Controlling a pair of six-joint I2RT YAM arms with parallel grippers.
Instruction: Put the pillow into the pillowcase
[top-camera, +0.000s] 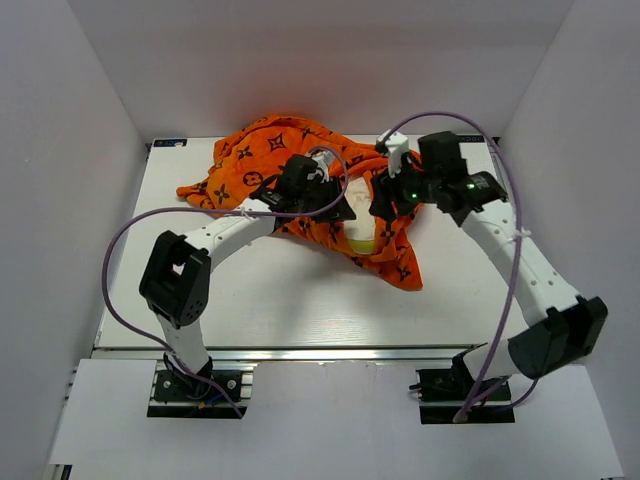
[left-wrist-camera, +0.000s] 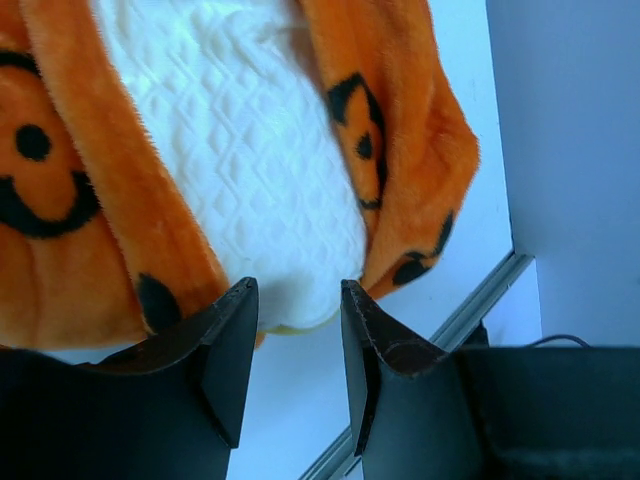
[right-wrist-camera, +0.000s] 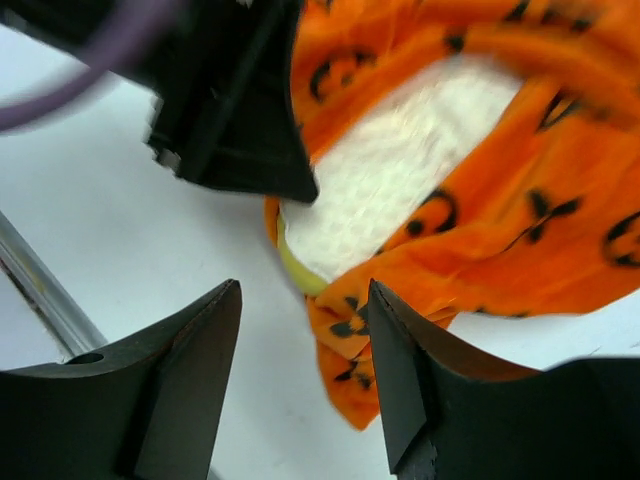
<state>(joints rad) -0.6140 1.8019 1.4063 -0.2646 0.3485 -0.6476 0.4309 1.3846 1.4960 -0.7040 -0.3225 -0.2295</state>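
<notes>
An orange fleece pillowcase (top-camera: 285, 150) with black flower marks lies crumpled across the back middle of the table. A white quilted pillow (top-camera: 362, 222) with a yellowish edge pokes out between its folds, seen as the pillow (left-wrist-camera: 255, 160) and the pillow (right-wrist-camera: 390, 175) in the wrist views. My left gripper (top-camera: 335, 200) hovers over the pillow's left side, open with nothing between its fingers (left-wrist-camera: 232, 330). My right gripper (top-camera: 385, 205) hangs just right of the pillow, open and empty too. In the right wrist view the pillowcase (right-wrist-camera: 520, 230) wraps the pillow's near end.
White walls close in the table (top-camera: 270, 300) on the left, back and right. A metal rail (top-camera: 330, 348) runs along the near edge. Purple cables (top-camera: 130, 230) loop from both arms. The left arm's black body (right-wrist-camera: 220, 90) shows in the right wrist view.
</notes>
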